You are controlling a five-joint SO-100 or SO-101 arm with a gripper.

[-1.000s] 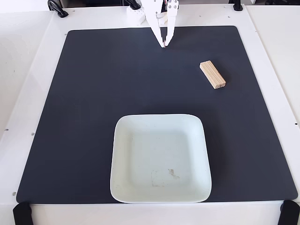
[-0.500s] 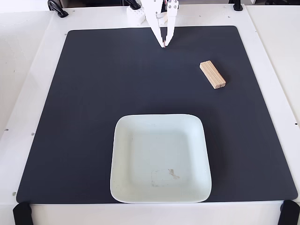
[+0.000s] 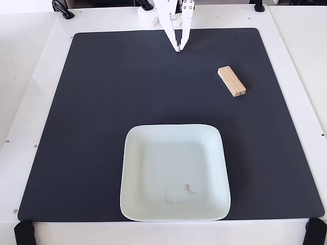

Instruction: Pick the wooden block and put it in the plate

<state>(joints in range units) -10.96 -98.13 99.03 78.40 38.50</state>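
A small tan wooden block (image 3: pixel 231 81) lies flat on the black mat, right of centre, angled from upper left to lower right. The pale mint square plate (image 3: pixel 135 176) sits near the mat's front edge with only a small smudge on it. My white gripper (image 3: pixel 178 48) hangs at the mat's far edge, fingertips together and pointing down, nothing between them. It is well to the left of the block and far behind the plate.
The black mat (image 3: pixel 92 112) covers most of the white table (image 3: pixel 25 76). Black clamps sit at the table's corners (image 3: pixel 62 9). The arm's white base (image 3: pixel 149 15) stands at the far edge.
The gripper tips have stayed in the same place. Block and plate have not moved.
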